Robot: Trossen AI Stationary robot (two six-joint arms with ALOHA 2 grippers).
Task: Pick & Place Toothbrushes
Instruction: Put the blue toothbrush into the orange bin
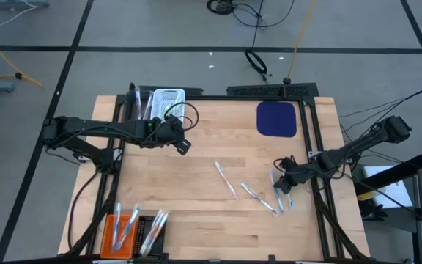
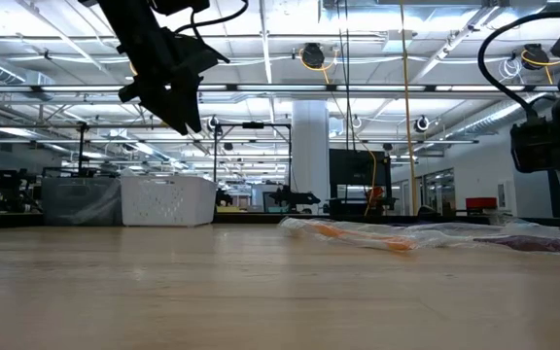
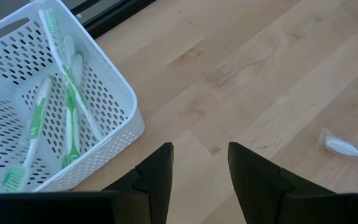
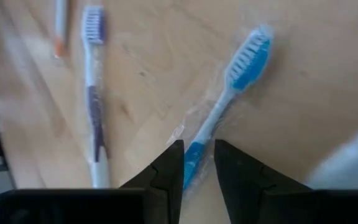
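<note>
My right gripper [image 1: 284,183] is low over the table's right part, part open around a blue toothbrush [image 4: 229,93] in clear wrap. A purple-and-white toothbrush [image 4: 95,99] lies on the table beside it. More wrapped toothbrushes [image 1: 226,180] [image 1: 258,196] lie flat mid-table and show in the low view [image 2: 397,236]. My left gripper [image 1: 182,144] hangs open and empty above the table, beside the white basket [image 3: 114,84]. That basket holds several green toothbrushes [image 3: 70,118]. My right gripper has the blue toothbrush's handle near its tail end [image 4: 194,163] between its two parted fingers. The fingers come from above and lie across the handle. The bristle head [image 4: 250,59] points away from the gripper. I cannot tell whether the brush is lifted off the table.
An orange basket [image 1: 107,233] and a black basket [image 1: 143,236] with toothbrushes stand at the near left edge. A dark blue pad [image 1: 277,119] lies at the far right. A black frame [image 1: 310,125] borders the table. Bare wood lies mid-table.
</note>
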